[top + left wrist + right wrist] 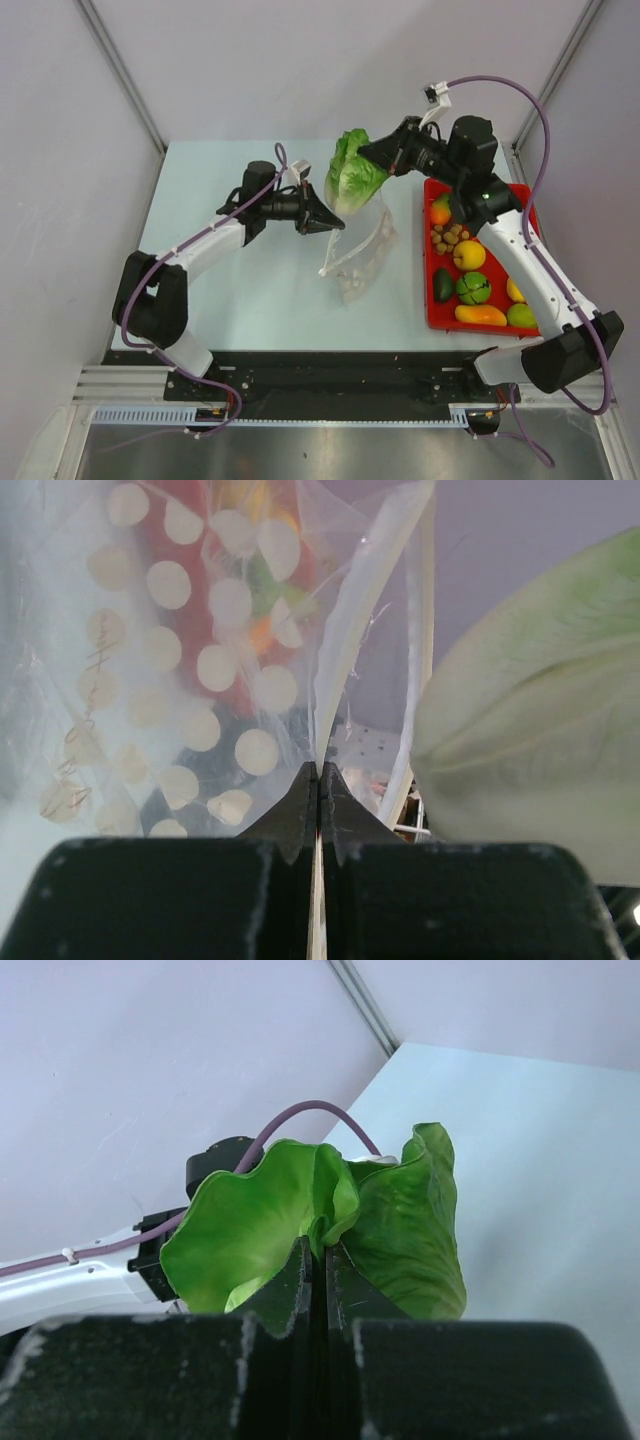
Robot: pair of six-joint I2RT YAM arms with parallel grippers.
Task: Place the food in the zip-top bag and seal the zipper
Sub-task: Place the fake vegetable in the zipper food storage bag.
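Because the left tool (333, 224) is closed tight on one lip of the zip-top bag (362, 250), the bag stands up from the table (250, 290) with its mouth lifted and partly spread. I judge this is meant to give an entrance for the food. The zipper (350, 630) strip runs away from the pinched place, and its two sides are apart, so it is not sealed. The right tool (372, 155) is clamped on the leaves of the lettuce (355, 182) and holds it in the air, just beside the left tool and over the bag's mouth, probably so that it can go down into it. The lettuce is not inside yet. The other fruits (468, 255) lie on the red tray (430, 310) at the right side, near the bag.
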